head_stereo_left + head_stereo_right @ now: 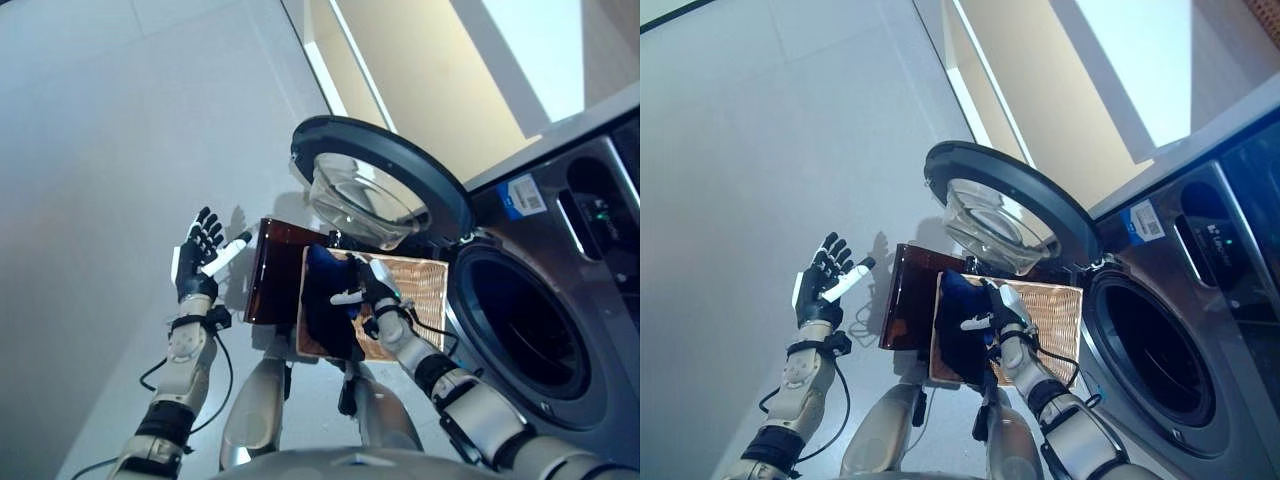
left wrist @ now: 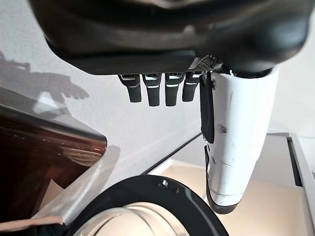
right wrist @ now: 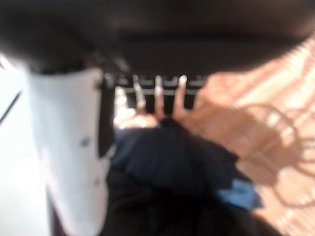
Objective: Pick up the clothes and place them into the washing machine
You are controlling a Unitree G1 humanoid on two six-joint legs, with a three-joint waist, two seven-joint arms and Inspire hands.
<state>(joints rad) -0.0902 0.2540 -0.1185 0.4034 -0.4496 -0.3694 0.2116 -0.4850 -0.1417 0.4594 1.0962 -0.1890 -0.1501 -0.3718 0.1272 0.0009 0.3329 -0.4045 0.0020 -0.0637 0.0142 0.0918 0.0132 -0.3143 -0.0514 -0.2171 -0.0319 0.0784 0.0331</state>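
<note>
Dark blue clothes (image 1: 325, 300) lie heaped at the left end of a wicker basket (image 1: 420, 280). My right hand (image 1: 375, 285) hovers just over the heap, fingers straight, its white-covered thumb pointing across the cloth. In the right wrist view the fingertips (image 3: 157, 93) reach past the dark cloth (image 3: 167, 162) toward the wicker, and nothing is gripped. The washing machine (image 1: 560, 230) stands at the right with its dark drum opening (image 1: 525, 320) exposed and its round door (image 1: 380, 180) swung wide. Raised well left of the basket, my left hand (image 1: 198, 255) is open and holds nothing.
The basket rests on a glossy dark brown stand (image 1: 272, 270). The open door's glass bowl (image 1: 355, 205) overhangs the basket's far edge. Grey tiled floor (image 1: 120, 150) spreads to the left, and a pale wall (image 1: 420, 70) runs behind the machine.
</note>
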